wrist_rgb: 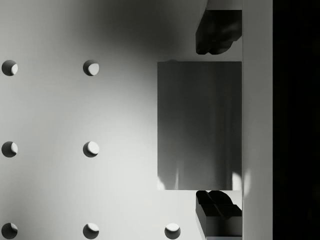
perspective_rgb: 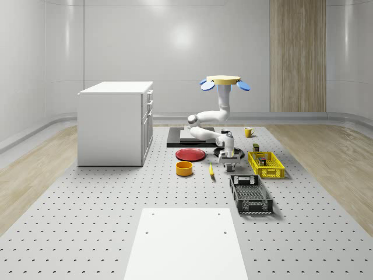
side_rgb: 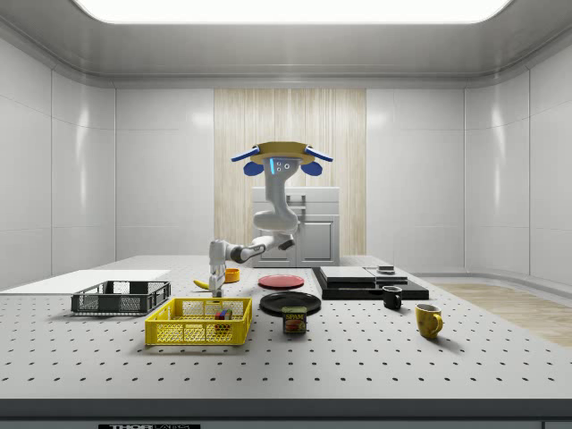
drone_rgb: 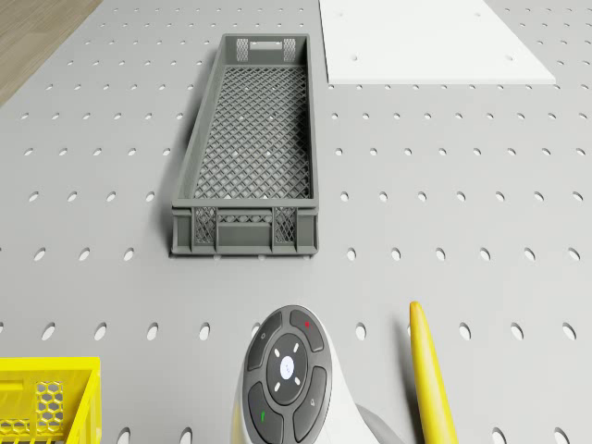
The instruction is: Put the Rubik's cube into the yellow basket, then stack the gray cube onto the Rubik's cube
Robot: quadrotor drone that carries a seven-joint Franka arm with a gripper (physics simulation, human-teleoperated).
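In the wrist view the gray cube (wrist_rgb: 200, 125) sits on the perforated table between the two dark fingers (wrist_rgb: 218, 32), and my gripper (wrist_rgb: 218, 122) is open around it. The whole-scene view has the gripper (perspective_rgb: 228, 160) low over the table, just left of the yellow basket (perspective_rgb: 266, 165). The drone (perspective_rgb: 226, 81) hovers above it with the arm bent downward. From the side, the Rubik's cube (side_rgb: 221, 314) lies inside the yellow basket (side_rgb: 198, 322), and the gripper (side_rgb: 215, 284) hangs behind the basket.
A gray mesh crate (perspective_rgb: 250, 194) lies in front of the basket, with a banana (perspective_rgb: 211, 171), orange bowl (perspective_rgb: 185, 168) and red plate (perspective_rgb: 190, 154) to the left. A black plate (side_rgb: 290, 302), can (side_rgb: 295, 320) and mugs stand nearby. A white cabinet (perspective_rgb: 115, 122) stands far left.
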